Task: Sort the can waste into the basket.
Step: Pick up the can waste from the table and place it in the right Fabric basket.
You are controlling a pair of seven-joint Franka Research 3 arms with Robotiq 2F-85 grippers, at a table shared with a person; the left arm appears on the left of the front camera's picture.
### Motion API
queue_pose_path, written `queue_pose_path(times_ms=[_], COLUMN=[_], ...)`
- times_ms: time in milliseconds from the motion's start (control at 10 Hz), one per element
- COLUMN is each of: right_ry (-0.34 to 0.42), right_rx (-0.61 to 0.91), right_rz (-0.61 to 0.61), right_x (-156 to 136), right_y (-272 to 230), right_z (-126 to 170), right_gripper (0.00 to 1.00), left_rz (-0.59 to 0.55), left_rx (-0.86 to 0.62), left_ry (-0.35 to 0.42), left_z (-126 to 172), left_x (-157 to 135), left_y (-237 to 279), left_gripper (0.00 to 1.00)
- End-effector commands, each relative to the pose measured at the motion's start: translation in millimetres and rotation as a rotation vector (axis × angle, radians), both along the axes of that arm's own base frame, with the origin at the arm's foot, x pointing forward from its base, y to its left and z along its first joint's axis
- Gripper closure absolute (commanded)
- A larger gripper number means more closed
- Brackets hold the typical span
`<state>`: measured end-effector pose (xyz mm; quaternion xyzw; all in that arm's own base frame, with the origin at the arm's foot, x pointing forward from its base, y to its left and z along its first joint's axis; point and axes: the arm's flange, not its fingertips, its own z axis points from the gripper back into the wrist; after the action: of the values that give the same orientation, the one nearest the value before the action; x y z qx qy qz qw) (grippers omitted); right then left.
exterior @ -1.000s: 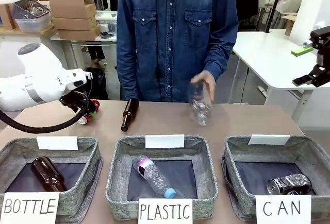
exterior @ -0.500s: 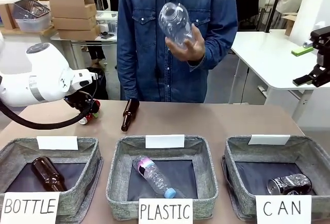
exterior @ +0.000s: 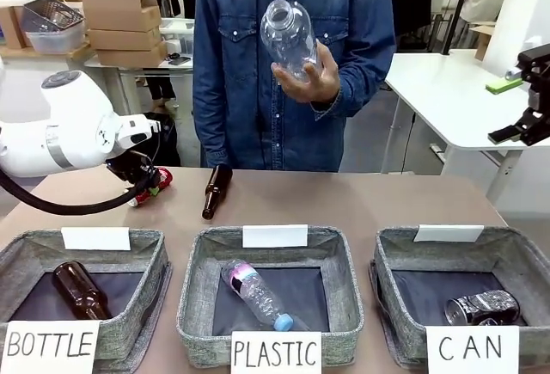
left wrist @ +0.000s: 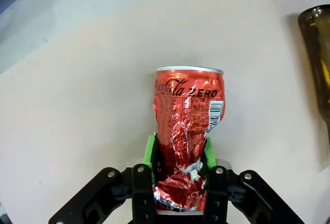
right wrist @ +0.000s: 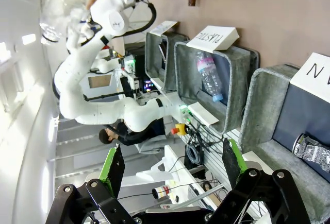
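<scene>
Front: fixed on robot's side, faces across the table (exterior: 387,206) to the person (exterior: 284,90); baskets (exterior: 193,292) nearest.
Left wrist: very near, looks down along left jaws onto red can (left wrist: 188,126).
Right wrist: rolled sideways, raised, well off table's side, looks along right jaws over CAN basket (right wrist: 268,100).
Shared by all three: bottle (exterior: 215,190) on table.

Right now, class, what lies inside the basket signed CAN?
One dented silvery can lies on the dark lining of the CAN basket, toward its front right. The white sign covers the basket's front edge, so the floor just behind it cannot be seen.
</scene>
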<state>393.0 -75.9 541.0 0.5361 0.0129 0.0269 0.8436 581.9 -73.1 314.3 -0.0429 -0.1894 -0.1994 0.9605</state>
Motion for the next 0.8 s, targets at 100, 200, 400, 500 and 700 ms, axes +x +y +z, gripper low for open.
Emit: queue_pose_path(times_ms=[100, 200, 400, 500, 700], right_ry=[-0.01, -0.01, -0.01, -0.01, -0.01], right_rx=[-0.003, -0.003, -0.003, -0.003, -0.003], right_rz=[0.02, 0.02, 0.02, 0.02, 0.02], right_x=[-1, -1, -1, -1, -1], right_y=[-3, -3, -3, -3, -3], right_z=[1, 1, 1, 1, 1], right_gripper=[0.0, 0.0, 0.0, 0.0, 0.0], left_rz=[-0.032, -0.074, -0.278, -0.418, -0.7], left_rx=[0.007, -0.028, -0.129, -0.214, -0.31], left_ry=[-0.022, -0.058, -0.162, -0.209, -0.218], left_z=[25, 52, 121, 141, 160], left_x=[-24, -50, -148, -196, -271], left_y=[23, 42, 90, 102, 111], left_gripper=[1.0, 1.0, 1.0, 1.0, 1.0])
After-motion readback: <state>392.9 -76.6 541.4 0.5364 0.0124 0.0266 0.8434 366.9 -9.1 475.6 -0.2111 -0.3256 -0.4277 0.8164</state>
